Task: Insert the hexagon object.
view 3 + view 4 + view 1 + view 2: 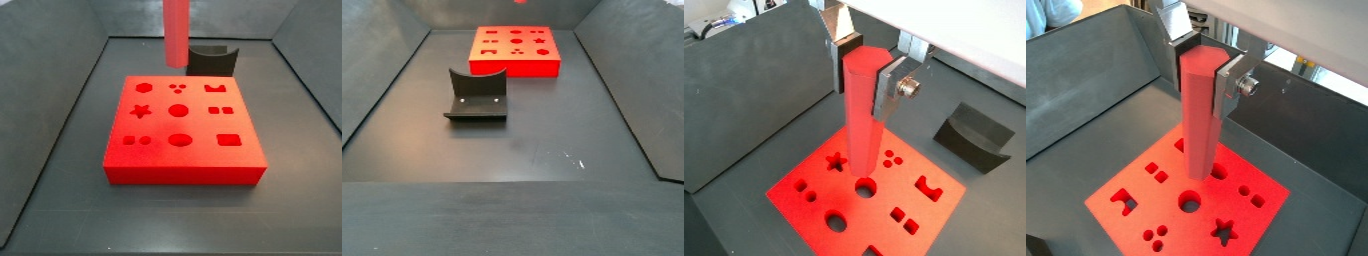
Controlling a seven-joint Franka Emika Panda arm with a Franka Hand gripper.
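My gripper (865,75) is shut on the top of the hexagon object (865,130), a long pink six-sided rod held upright; both show in the second wrist view too, the gripper (1203,72) and the rod (1200,130). The rod hangs above the red block (784,195) with shaped holes. In both wrist views its lower end lines up near a round hole (1189,202). In a side view the rod (177,35) comes down from the top edge and ends above the block's (181,172) far edge. The gripper is out of frame there.
The dark fixture (211,58) stands just behind the block, and in a side view (476,95) in front of the block (516,68). Grey walls (751,90) enclose the dark floor (529,140).
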